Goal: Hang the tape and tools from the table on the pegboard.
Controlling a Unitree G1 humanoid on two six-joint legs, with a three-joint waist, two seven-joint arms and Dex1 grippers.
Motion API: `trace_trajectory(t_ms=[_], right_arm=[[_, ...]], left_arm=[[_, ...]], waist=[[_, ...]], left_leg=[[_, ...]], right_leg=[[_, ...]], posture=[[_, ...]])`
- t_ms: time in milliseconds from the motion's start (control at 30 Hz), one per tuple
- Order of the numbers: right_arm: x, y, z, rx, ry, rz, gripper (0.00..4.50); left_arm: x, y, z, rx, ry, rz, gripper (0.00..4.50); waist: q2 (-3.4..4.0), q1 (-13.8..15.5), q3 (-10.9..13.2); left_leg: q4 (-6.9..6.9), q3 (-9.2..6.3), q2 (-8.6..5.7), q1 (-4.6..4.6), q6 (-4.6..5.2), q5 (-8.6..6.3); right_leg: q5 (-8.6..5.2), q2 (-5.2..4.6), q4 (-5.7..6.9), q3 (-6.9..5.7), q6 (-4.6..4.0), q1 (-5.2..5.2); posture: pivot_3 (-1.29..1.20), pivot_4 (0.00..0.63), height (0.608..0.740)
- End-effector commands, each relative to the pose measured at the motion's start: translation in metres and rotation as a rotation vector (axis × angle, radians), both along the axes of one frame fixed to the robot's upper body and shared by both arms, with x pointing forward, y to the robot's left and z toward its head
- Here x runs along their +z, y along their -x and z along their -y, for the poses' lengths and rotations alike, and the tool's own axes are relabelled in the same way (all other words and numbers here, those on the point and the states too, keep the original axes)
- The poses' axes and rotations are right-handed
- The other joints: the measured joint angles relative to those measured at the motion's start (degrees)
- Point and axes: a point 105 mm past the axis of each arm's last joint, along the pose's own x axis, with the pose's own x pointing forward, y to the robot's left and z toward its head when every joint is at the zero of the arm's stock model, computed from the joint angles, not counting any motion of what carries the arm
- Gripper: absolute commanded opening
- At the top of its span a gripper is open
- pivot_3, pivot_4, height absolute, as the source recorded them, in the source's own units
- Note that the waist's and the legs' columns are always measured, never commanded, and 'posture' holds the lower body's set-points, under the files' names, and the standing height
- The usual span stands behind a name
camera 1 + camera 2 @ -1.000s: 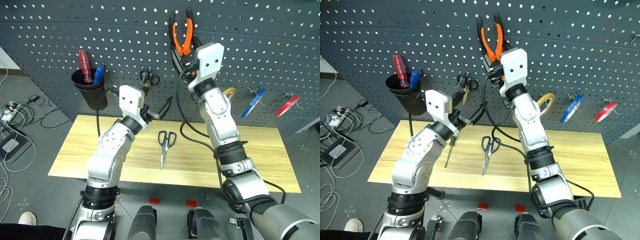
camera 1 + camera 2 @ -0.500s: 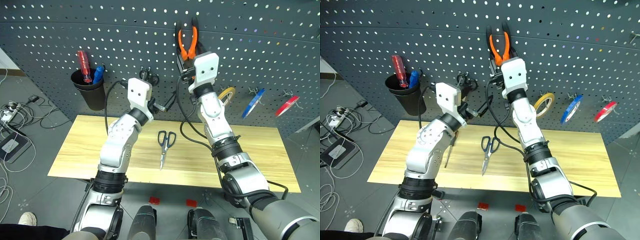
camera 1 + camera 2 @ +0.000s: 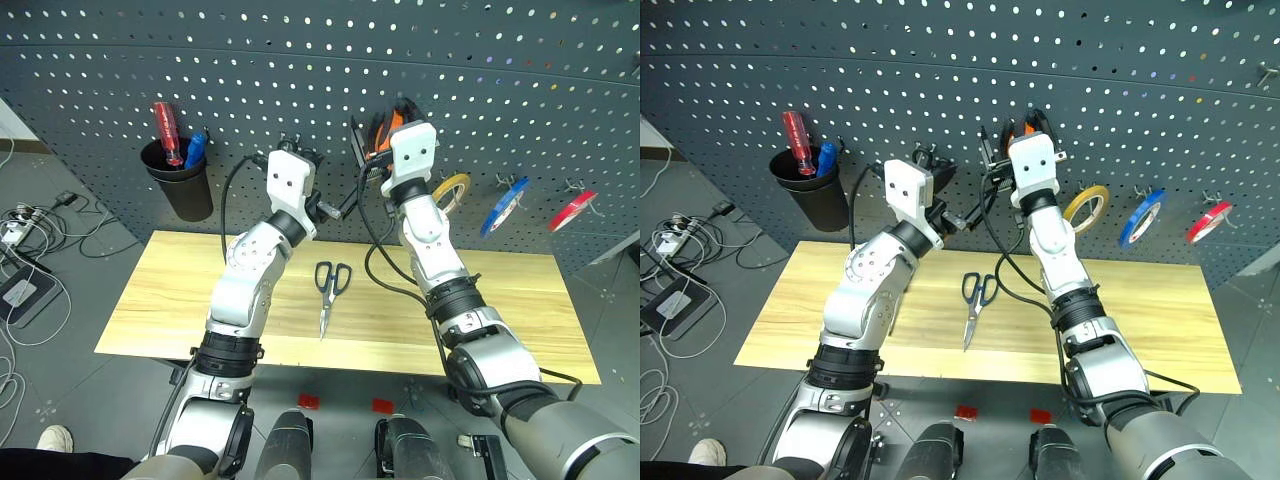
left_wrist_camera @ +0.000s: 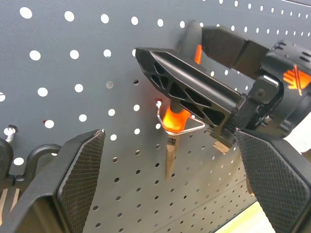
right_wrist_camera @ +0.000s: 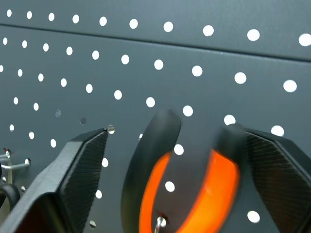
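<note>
The orange-and-black pliers (image 5: 223, 179) hang nose down from a metal hook (image 4: 187, 127) on the dark grey pegboard (image 3: 250, 80). My right gripper (image 5: 176, 131) stands open around their handles, with a gap at its left finger (image 5: 82, 165). My left gripper (image 4: 169, 133) is open and holds nothing, raised just left of the pliers and close to the board. The dark-blue-handled scissors (image 3: 328, 290) lie on the pale wood table (image 3: 520, 300) between my arms. The blue tape (image 3: 505, 205) hangs on the pegboard at the right.
A yellow roll (image 3: 455, 187) and a red roll (image 3: 577, 210) hang beside the blue tape. A black cup (image 3: 180, 185) with a red-handled screwdriver (image 3: 167, 130) hangs at the left. Small black scissors (image 3: 297, 150) hang behind my left wrist.
My right gripper has come down the board with the pliers, set them on the hook and opened. My left gripper has risen toward the board, closer to the pliers.
</note>
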Motion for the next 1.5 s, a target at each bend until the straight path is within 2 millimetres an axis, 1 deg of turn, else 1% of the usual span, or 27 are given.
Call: trace_trajectory(t_ms=[33, 133, 367, 433, 500, 600, 633, 767, 833, 933, 1033, 1100, 1200, 1400, 1500], right_arm=[[0.018, 0.011, 0.008, 0.003, -0.033, 0.069, 4.49], [0.015, 0.021, 0.012, 0.055, -0.033, 0.049, 4.49], [0.004, 0.06, 0.029, 0.14, 0.03, -0.019, 4.49], [0.001, 0.069, 0.034, 0.145, 0.049, -0.044, 4.49], [-0.004, 0.077, 0.039, 0.149, 0.066, -0.079, 4.49], [-0.018, 0.087, 0.046, 0.172, 0.118, -0.15, 4.49], [-0.024, 0.091, 0.048, 0.187, 0.14, -0.182, 4.49], [-0.061, 0.116, 0.056, 0.298, 0.301, -0.334, 4.49], [-0.078, 0.128, 0.062, 0.343, 0.378, -0.393, 4.49], [-0.099, 0.145, 0.065, 0.42, 0.472, -0.459, 4.49], [-0.115, 0.158, 0.064, 0.502, 0.542, -0.502, 4.49], [-0.121, 0.164, 0.063, 0.537, 0.565, -0.514, 4.49], [-0.124, 0.164, 0.059, 0.557, 0.568, -0.515, 4.49], [-0.123, 0.16, 0.048, 0.587, 0.563, -0.493, 4.49], [-0.123, 0.16, 0.046, 0.597, 0.576, -0.48, 4.49]], left_arm=[[0.01, 0.004, 0.001, -0.019, -0.003, 0.048, 4.5], [0.007, 0.009, -0.002, -0.026, -0.01, 0.038, 4.5], [-0.005, 0.029, -0.003, -0.052, -0.02, -0.006, 4.5], [-0.01, 0.034, -0.003, -0.047, -0.006, -0.034, 4.5], [-0.02, 0.039, -0.005, -0.033, 0.001, -0.077, 4.5], [-0.044, 0.04, -0.008, 0.025, -0.027, -0.152, 4.5], [-0.052, 0.04, -0.011, 0.053, -0.049, -0.173, 4.5], [-0.097, 0.036, -0.024, 0.196, -0.096, -0.324, 4.5], [-0.117, 0.036, -0.026, 0.238, -0.123, -0.392, 4.5], [-0.139, 0.035, -0.027, 0.287, -0.166, -0.459, 4.5], [-0.16, 0.036, -0.027, 0.326, -0.215, -0.523, 4.5], [-0.169, 0.035, -0.029, 0.351, -0.221, -0.558, 4.5], [-0.177, 0.035, -0.031, 0.386, -0.234, -0.587, 4.5], [-0.184, 0.035, -0.037, 0.442, -0.197, -0.648, 4.5], [-0.185, 0.036, -0.036, 0.427, -0.175, -0.66, 4.5]], waist=[[0.0, -0.03, 0.0], [0.0, -0.02, 0.0], [0.0, -0.04, 0.0], [0.01, -0.04, 0.01], [0.01, -0.13, 0.01], [0.01, -0.1, 0.01], [0.01, -0.11, 0.01], [0.25, -0.26, 0.37], [0.37, -0.69, 0.88], [0.63, -1.68, 1.95], [0.7, -3.23, 3.18], [0.67, -4.25, 4.14], [0.67, -4.92, 5.43], [0.67, -5.43, 7.66], [0.67, -5.44, 8.63]], left_leg=[[0.0, 0.0, 0.0, 0.0, 0.0, 0.0], [0.0, 0.0, 0.0, 0.01, 0.0, 0.0], [0.01, -0.02, 0.01, 0.01, 0.03, -0.01], [0.03, -0.01, 0.0, 0.01, 0.04, -0.01], [0.02, -0.02, 0.01, 0.09, 0.06, -0.02], [0.03, -0.03, 0.0, 0.16, 0.14, -0.07], [0.03, -0.04, -0.01, 0.19, 0.23, -0.12], [0.1, -0.09, -0.07, 0.24, 0.52, -0.28], [0.09, -0.15, -0.07, 0.48, 0.57, -0.3], [0.04, -0.35, -0.12, 1.27, 0.87, -0.48], [0.03, -0.62, -0.12, 1.4, 0.93, -0.51], [0.03, -0.8, -0.12, 1.43, 0.96, -0.53], [0.04, -0.95, -0.09, 1.41, 0.97, -0.54], [0.07, -0.97, -0.08, 1.37, 0.96, -0.53], [0.09, -0.95, -0.1, 1.37, 0.96, -0.53]], right_leg=[[0.0, 0.0, 0.0, 0.0, 0.0, 0.0], [0.0, 0.0, 0.01, 0.0, 0.0, 0.0], [0.0, -0.01, 0.03, 0.03, 0.0, 0.02], [0.0, -0.01, 0.02, 0.05, 0.0, 0.02], [0.0, -0.01, 0.0, 0.07, 0.0, 0.08], [0.0, 0.0, -0.09, 0.08, 0.0, 0.17], [0.0, -0.01, -0.1, 0.07, -0.01, 0.24], [-0.01, -0.05, -0.21, 0.06, -0.01, 0.39], [-0.03, -0.05, -0.27, 0.03, -0.04, 0.7], [-0.22, -0.06, -0.51, -0.08, -0.31, 1.67], [-0.27, -0.02, -0.51, -0.16, -0.35, 1.85], [-0.31, 0.0, -0.45, -0.15, -0.4, 1.86], [-0.32, 0.0, -0.41, -0.19, -0.4, 1.85], [-0.32, -0.04, -0.34, -0.22, -0.4, 1.85], [-0.32, -0.09, -0.33, -0.22, -0.39, 1.84]], posture=[[0.21, 0.154, 0.74], [0.2, 0.162, 0.74], [0.17, 0.183, 0.74], [0.16, 0.192, 0.74], [0.15, 0.201, 0.74], [0.13, 0.214, 0.74], [0.11, 0.232, 0.74], [0.06, 0.268, 0.74], [0.04, 0.287, 0.74], [0.0, 0.32, 0.74], [-0.02, 0.349, 0.74], [-0.02, 0.362, 0.74], [-0.03, 0.383, 0.74], [-0.03, 0.427, 0.74], [-0.03, 0.436, 0.74]])
